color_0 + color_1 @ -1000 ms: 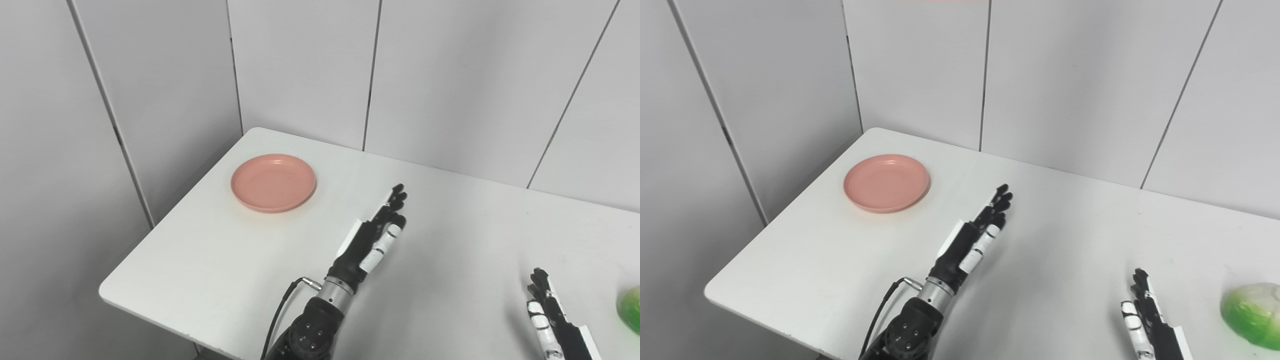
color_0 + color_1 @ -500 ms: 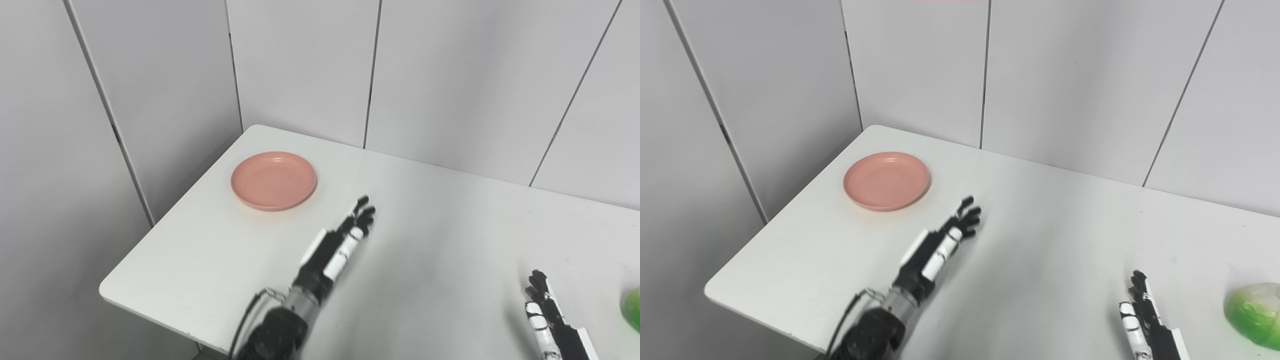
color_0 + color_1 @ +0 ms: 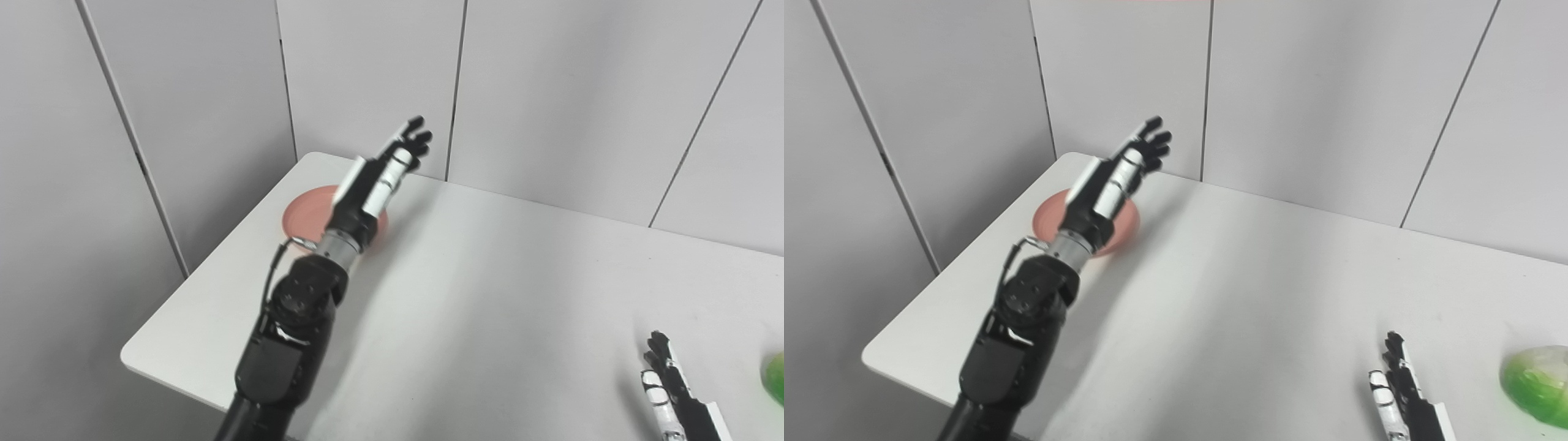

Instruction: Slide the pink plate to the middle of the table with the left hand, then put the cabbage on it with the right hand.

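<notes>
Over the far left corner of the white table (image 3: 490,288): left hand (image 3: 380,174) raised clear of the surface, fingers (image 3: 416,131) stretched out and slightly apart, pointing up toward the grey wall panels (image 3: 367,73), holding nothing. Directly beneath and behind it, the pink plate (image 3: 300,214), flat on the tabletop near that corner, partly covered in both views by the hand and wrist; a broad part showing to the left of the wrist and a smaller part to the right. No visible contact between hand and plate: palm and fingers sit higher in the picture than the plate, with the fingertips past its far edge and in front of the wall. The wrist hangs well above the plate. Black forearm (image 3: 294,324) rising steeply from the bottom edge, a thin cable looping beside the wrist.

At the bottom right: right hand (image 3: 1399,392) low near the table's front edge, fingers extended and close together, gripping nothing, partly cut off by the frame. Just to its right, apart from it, the cabbage (image 3: 1534,383), a pale green rounded head resting on the table at the right edge, well apart from the plate on the opposite side.
</notes>
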You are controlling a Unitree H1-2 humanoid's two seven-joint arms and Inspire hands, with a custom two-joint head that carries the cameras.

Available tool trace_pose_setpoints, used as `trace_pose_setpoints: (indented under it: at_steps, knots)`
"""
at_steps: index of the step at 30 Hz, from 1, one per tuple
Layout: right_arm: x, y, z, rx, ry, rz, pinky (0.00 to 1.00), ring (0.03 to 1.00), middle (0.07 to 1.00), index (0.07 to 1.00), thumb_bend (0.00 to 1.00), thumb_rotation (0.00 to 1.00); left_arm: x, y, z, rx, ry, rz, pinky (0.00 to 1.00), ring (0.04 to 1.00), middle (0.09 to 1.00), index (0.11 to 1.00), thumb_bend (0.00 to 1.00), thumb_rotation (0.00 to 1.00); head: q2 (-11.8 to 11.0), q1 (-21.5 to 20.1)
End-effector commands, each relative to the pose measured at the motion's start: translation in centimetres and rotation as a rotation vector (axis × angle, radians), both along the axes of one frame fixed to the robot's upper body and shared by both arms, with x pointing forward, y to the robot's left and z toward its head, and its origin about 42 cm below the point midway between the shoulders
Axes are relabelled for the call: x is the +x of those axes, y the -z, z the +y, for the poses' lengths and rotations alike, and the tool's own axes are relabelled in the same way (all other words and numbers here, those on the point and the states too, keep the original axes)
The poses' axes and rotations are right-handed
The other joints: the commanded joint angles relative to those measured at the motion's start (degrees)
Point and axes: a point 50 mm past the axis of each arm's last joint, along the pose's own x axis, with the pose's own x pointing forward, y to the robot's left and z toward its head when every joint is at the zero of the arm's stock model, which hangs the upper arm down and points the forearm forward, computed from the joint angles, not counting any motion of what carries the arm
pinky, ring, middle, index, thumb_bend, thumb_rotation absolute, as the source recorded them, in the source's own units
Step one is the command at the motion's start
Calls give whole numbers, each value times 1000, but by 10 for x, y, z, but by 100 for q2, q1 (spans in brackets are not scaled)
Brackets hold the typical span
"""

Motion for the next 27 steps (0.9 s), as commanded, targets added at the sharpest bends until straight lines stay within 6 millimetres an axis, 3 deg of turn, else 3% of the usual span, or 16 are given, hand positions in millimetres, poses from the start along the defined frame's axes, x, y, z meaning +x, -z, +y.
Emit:
trace_pose_setpoints:
  at_steps: [1, 11, 18, 27]
  knots:
    - [4, -12, 1, 15, 0, -38, 1000, 1000, 1000, 1000, 112, 1000, 15, -33, 13, 6, -14, -71, 891, 903, 908, 911, 454, 1000, 1, 25]
    - [3, -12, 1, 24, -9, -33, 1000, 1000, 1000, 1000, 117, 1000, 56, -53, 82, -24, -186, -61, 856, 873, 883, 873, 422, 1000, -18, -12]
    - [1, -13, 2, 15, -6, -29, 1000, 1000, 1000, 1000, 92, 1000, 64, -53, 119, -37, -248, -28, 870, 885, 883, 876, 411, 1000, -50, -41]
    - [-2, -13, 1, 6, -4, -29, 1000, 1000, 1000, 1000, 102, 1000, 69, -43, 150, -44, -303, 53, 932, 933, 922, 908, 406, 1000, -157, -72]
